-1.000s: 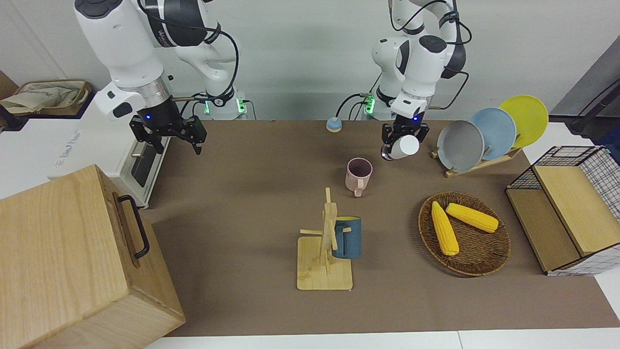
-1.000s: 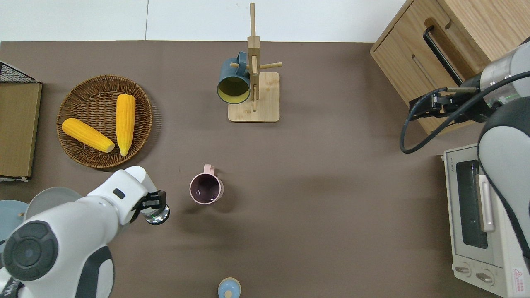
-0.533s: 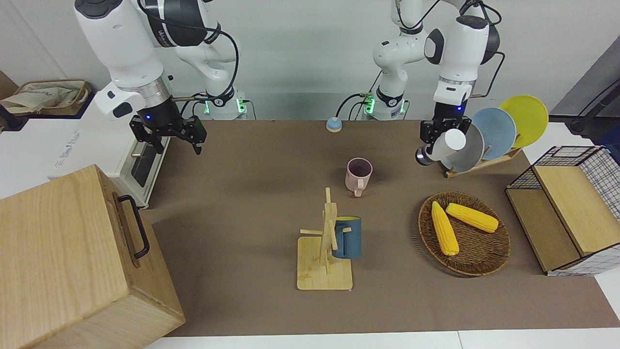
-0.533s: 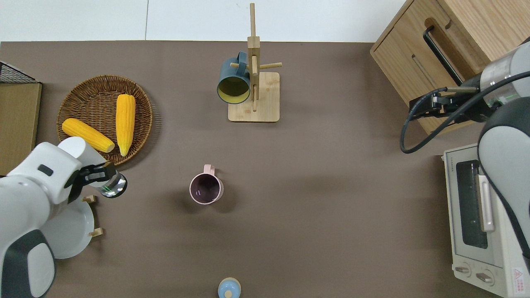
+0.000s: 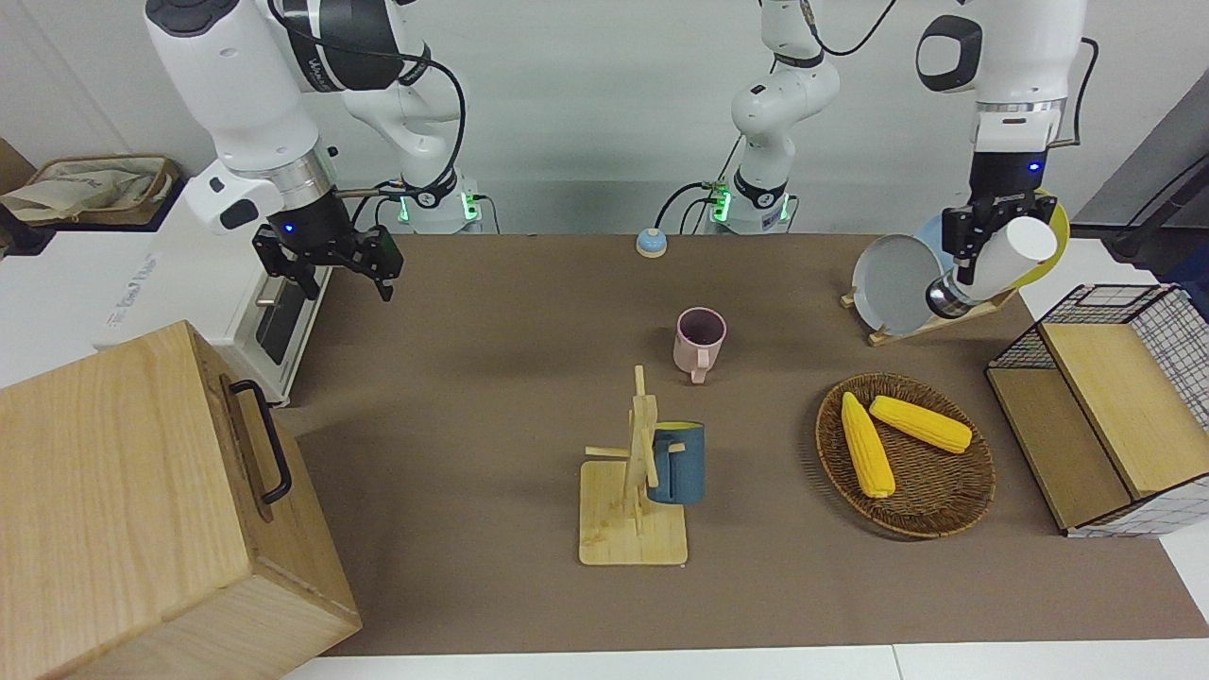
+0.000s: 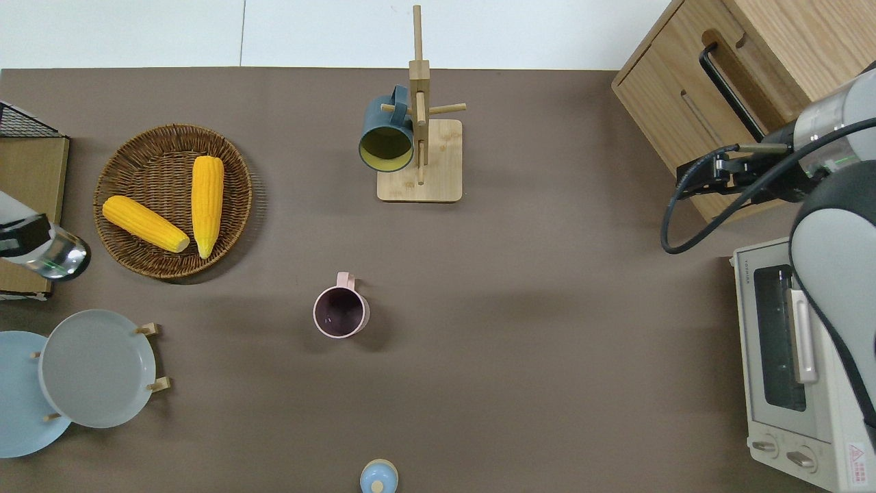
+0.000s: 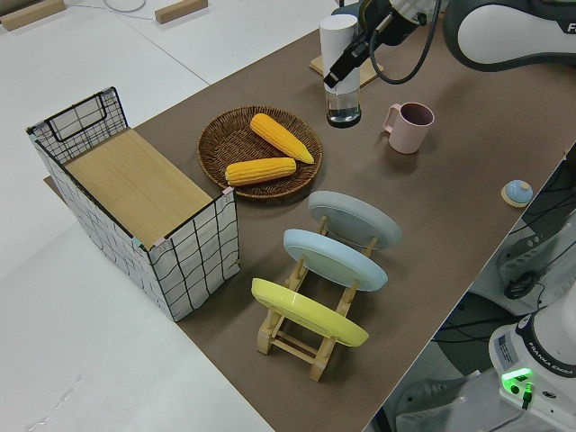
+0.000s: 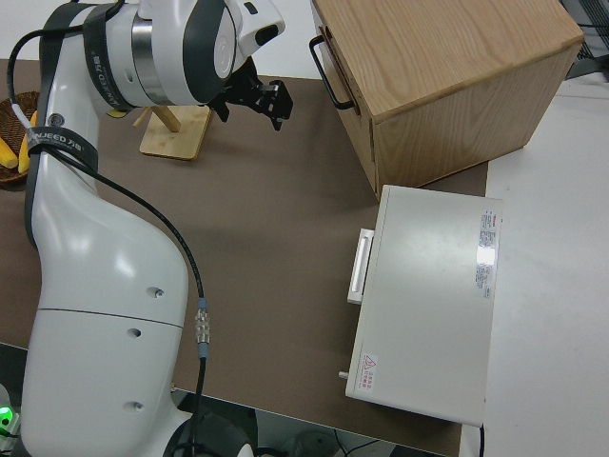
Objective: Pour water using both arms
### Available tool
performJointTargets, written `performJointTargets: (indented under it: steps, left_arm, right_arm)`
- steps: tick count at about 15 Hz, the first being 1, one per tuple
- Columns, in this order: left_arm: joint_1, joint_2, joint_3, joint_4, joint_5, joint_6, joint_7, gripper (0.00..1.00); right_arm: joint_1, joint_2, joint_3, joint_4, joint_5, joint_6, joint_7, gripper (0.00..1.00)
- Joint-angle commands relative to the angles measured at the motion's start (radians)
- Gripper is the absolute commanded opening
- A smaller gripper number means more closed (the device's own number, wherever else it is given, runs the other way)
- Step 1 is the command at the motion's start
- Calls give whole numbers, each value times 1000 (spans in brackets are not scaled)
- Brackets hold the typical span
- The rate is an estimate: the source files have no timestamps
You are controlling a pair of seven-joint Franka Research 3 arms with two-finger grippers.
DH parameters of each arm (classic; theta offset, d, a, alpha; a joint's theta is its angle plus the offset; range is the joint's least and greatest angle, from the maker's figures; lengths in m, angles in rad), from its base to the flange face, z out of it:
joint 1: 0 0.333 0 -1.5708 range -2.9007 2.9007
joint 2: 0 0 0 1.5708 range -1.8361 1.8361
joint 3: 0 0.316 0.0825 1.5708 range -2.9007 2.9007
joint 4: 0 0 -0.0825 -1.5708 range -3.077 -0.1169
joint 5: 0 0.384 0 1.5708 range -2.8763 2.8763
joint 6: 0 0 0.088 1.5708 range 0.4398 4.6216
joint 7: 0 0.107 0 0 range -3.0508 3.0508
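My left gripper (image 5: 985, 234) is shut on a bottle (image 5: 994, 257) with a white top and a clear lower end, held tilted in the air. In the overhead view the bottle (image 6: 65, 255) hangs over the table between the wicker basket and the wire box, and the left gripper (image 6: 26, 239) shows at the frame's edge. The left side view shows the gripper (image 7: 347, 61) and bottle (image 7: 342, 99) too. A pink mug (image 5: 700, 340) stands upright mid-table, well apart from the bottle (image 6: 340, 312). My right arm is parked, its gripper (image 5: 329, 261) open and empty.
A wicker basket (image 6: 130, 147) holds two corn cobs. A plate rack (image 5: 930, 321) with three plates stands toward the left arm's end, beside a wire box (image 5: 1105, 416). A mug tree (image 5: 635, 491) holds a blue mug. A wooden cabinet (image 5: 142, 501) and toaster oven (image 6: 787, 356) stand at the right arm's end.
My left arm has swung the bottle away from beside the pink mug, past the plate rack, toward its own end of the table. The right arm has not moved.
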Motion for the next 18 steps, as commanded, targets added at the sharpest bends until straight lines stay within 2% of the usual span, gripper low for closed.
performJointTargets:
  steps: [1, 4, 6, 9, 11, 13, 18]
  left_arm:
    - [70, 85, -9, 144, 12, -18, 79, 0]
    - [107, 139, -2, 182, 9, -3, 153, 0]
    - [128, 188, 18, 259, 3, -4, 213, 0]
    - [130, 293, 50, 386, 1, -4, 265, 0]
    - [131, 361, 55, 455, -17, -3, 299, 0]
    - [147, 404, 67, 492, -77, 8, 342, 0]
    - [205, 470, 69, 497, -264, 55, 576, 0]
  right_arm:
    - [-23, -25, 15, -34, 18, 22, -19, 992]
    - [-23, -25, 15, -34, 18, 22, -19, 992]
    - [-23, -25, 15, -34, 18, 22, -19, 992]
    - [-23, -25, 15, -34, 18, 22, -19, 992]
    - [-23, -25, 15, -34, 18, 22, -19, 992]
    - [-23, -25, 15, -34, 18, 22, -19, 992]
    - [-23, -25, 15, -34, 18, 22, -19, 992]
